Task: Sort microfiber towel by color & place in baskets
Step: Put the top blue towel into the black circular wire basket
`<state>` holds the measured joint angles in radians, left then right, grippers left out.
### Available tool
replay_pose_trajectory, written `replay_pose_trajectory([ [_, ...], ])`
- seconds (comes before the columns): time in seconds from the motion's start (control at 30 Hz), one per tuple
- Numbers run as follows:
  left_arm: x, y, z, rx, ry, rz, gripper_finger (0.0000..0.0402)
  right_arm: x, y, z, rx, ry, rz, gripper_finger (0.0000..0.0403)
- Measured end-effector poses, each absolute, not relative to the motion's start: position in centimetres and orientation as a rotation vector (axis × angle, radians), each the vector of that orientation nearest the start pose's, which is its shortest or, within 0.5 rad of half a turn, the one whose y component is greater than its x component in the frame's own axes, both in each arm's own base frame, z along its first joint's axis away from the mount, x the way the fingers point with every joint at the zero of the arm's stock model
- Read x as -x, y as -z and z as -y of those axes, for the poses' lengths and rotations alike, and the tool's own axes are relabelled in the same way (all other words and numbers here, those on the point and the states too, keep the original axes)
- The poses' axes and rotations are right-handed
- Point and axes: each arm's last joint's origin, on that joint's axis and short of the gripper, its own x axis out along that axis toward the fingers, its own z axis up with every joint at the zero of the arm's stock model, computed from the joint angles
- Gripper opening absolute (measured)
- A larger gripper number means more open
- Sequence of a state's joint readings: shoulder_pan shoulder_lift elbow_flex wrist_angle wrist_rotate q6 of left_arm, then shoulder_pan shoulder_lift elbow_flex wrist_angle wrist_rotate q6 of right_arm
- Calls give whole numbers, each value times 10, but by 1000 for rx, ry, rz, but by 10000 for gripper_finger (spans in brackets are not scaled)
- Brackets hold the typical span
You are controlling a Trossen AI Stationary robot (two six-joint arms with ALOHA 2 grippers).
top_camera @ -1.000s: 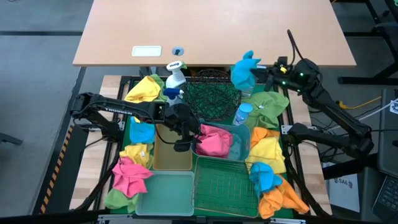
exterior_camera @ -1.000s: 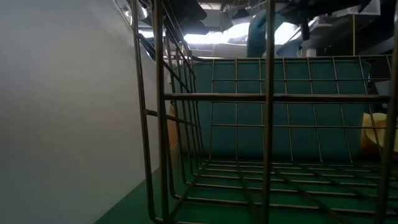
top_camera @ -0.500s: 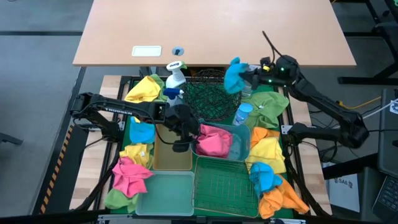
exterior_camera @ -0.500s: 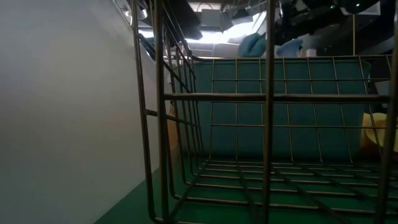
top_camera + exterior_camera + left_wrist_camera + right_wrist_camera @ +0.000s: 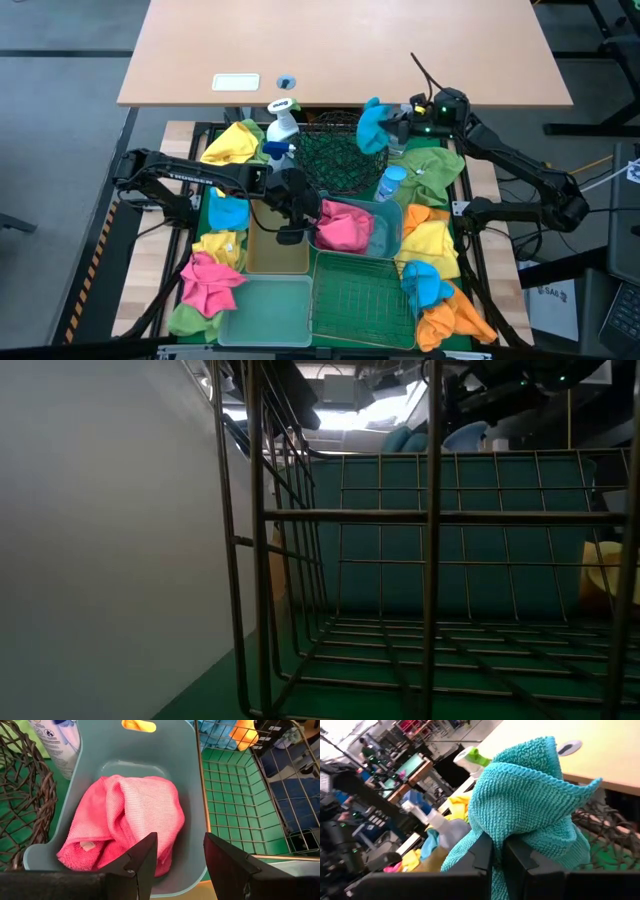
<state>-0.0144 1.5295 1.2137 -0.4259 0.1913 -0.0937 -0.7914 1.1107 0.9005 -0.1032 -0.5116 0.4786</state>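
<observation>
We see our left tool with its fingers spread, hovering just over the teal bin, where a pink towel lies bunched. Beside it stands the round black mesh basket. Farther right, our right tool pinches a blue towel, which hangs above that basket's far rim, next to a spray bottle.

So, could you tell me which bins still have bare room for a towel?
The green wire basket, pale bin and amber bin look bare. The teal bin holds a pink towel. Towels crowd both outer sides.
</observation>
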Motion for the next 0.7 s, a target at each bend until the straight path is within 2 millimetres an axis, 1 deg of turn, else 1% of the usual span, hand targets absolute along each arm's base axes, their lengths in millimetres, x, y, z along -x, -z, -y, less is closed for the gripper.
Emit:
replay_pose_trajectory([
  [0.57,-331,-283,10,154,162,-753,155,-182,-319,161,-672,250,-194,31],
  [0.63,-330,-282,10,155,161,-765,155,-182,-319,161,-672,250,-194,36],
  [0.7,-330,-282,10,155,160,-771,155,-182,-319,161,-672,250,-194,52],
])
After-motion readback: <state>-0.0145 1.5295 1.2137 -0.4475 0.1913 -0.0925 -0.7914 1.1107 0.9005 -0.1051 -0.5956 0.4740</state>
